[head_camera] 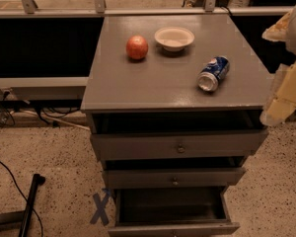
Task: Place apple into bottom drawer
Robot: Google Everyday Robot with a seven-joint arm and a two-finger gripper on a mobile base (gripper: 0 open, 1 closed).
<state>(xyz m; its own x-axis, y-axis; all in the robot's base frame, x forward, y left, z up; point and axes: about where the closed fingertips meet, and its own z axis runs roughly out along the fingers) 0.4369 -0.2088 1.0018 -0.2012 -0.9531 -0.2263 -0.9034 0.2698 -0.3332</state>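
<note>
Nearest, bottom drawer [172, 206] gapes at six o'clock; apple [137, 47] at eleven looks firm, light, roll-prone, best gripped across its middle; gripper [281, 102] waits at three o'clock, fully open.

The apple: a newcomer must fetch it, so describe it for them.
On the grey cabinet top, look to the back left, beside the white bowl. The apple is the only round red-orange thing there; the blue can lies further right, toward the gripper at the cabinet's right edge.
</note>
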